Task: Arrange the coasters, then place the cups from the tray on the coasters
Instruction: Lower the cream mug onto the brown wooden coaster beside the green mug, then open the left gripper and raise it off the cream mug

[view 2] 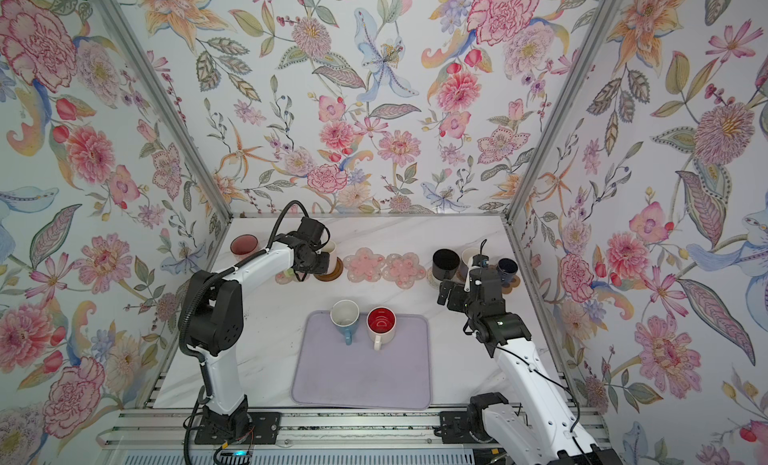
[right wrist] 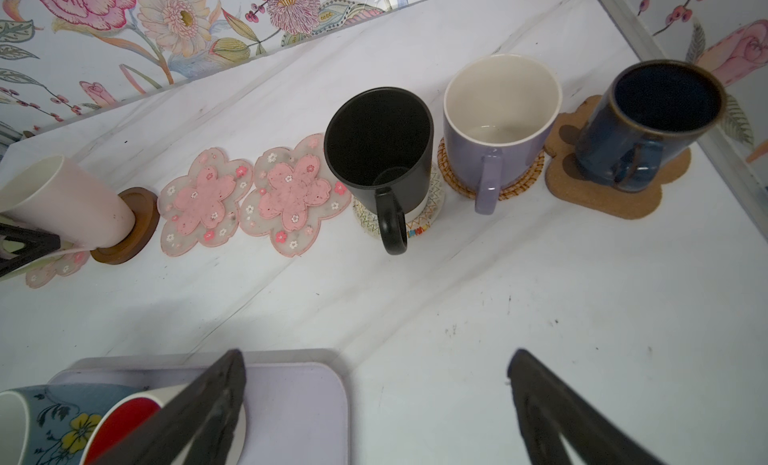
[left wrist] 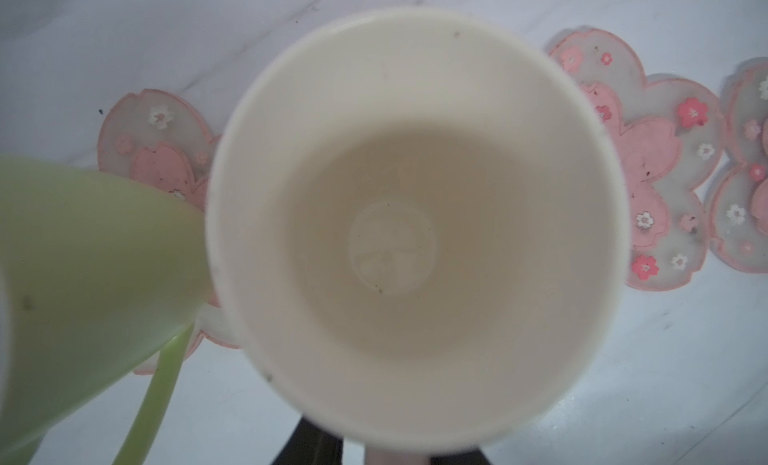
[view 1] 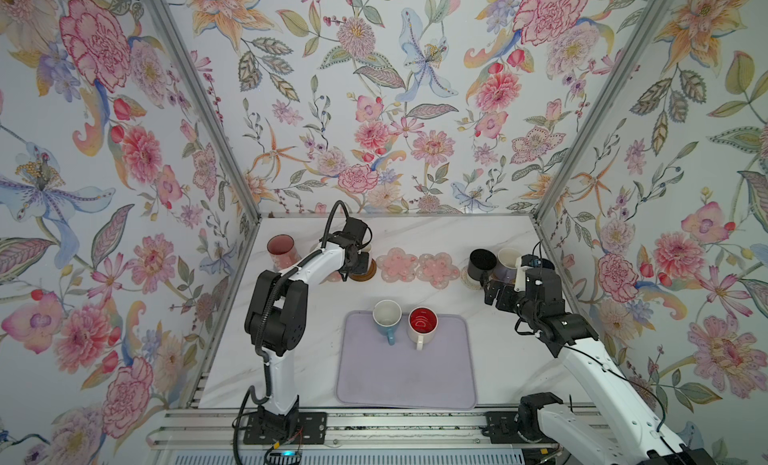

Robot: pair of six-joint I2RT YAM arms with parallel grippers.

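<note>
The cream cup (left wrist: pixel 415 226) stands on the brown disc coaster (right wrist: pixel 133 221) in the back row. My left gripper (view 1: pixel 359 262) is at its handle, and a thin gap shows beside one finger (left wrist: pixel 316 446). A lime-green cup (left wrist: pixel 83 276) sits next to it on a pink flower coaster (left wrist: pixel 153 151). The blue cup (view 1: pixel 386 317) and the white cup with red inside (view 1: pixel 422 323) stand on the lavender tray (view 1: pixel 407 379). My right gripper (right wrist: pixel 376 355) hangs open and empty over the table, right of the tray's far corner.
Two bare pink flower coasters (view 1: pixel 397 264) (view 1: pixel 434 268) lie mid-row. To their right the black cup (right wrist: pixel 382 151), the lavender cup (right wrist: pixel 498 122) and the navy cup (right wrist: pixel 656 122) sit on coasters. The tall pink cup (view 1: pixel 282 251) is at far left. Walls close three sides.
</note>
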